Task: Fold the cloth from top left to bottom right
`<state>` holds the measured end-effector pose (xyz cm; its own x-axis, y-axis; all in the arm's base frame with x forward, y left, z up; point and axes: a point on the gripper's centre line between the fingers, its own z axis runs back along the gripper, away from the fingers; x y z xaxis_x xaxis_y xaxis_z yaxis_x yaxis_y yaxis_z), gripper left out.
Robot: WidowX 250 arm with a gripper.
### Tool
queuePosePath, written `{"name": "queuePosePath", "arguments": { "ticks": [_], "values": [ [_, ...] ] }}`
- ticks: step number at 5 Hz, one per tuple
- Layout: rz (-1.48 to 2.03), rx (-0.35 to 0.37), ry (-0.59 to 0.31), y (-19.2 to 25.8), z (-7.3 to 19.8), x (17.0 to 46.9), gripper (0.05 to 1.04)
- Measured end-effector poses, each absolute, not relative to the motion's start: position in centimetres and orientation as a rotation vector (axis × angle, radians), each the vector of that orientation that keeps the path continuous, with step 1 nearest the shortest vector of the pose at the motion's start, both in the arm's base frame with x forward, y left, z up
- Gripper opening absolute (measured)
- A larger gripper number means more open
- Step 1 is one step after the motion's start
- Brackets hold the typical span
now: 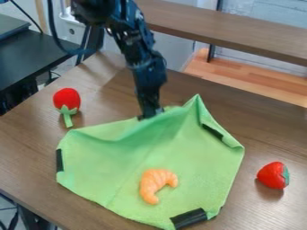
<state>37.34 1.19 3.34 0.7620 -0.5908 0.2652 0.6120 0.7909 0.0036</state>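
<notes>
we see the pincer (151, 115) closed on the cloth (129, 166) at upper edge; the rest lies toward near edge of table (27, 143).

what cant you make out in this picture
All in the camera view:
- tabletop under the green cloth: hidden by the cloth
- cloth beneath the orange croissant: hidden by the croissant
- tabletop's near end: cut off by the bottom edge

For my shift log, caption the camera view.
Black gripper at the far edge of the green cloth, orange croissant-shaped toy lying on it.
</notes>
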Motion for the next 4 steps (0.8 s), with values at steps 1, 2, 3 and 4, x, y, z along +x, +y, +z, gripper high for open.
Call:
{"name": "queuePosePath", "arguments": {
  "ticks": [1, 2, 3, 4],
  "values": [
    [-0.688, -0.096, -0.272, -0.2, 3.9, 35.3, 0.050],
    [-0.724, -0.119, -0.258, -2.5, 4.9, 33.6, 0.050],
    [-0.722, -0.131, -0.248, -4.4, 6.2, 32.3, 0.050],
    [-0.715, -0.089, -0.215, -6.0, 6.1, 31.7, 0.050]
  ]
}}
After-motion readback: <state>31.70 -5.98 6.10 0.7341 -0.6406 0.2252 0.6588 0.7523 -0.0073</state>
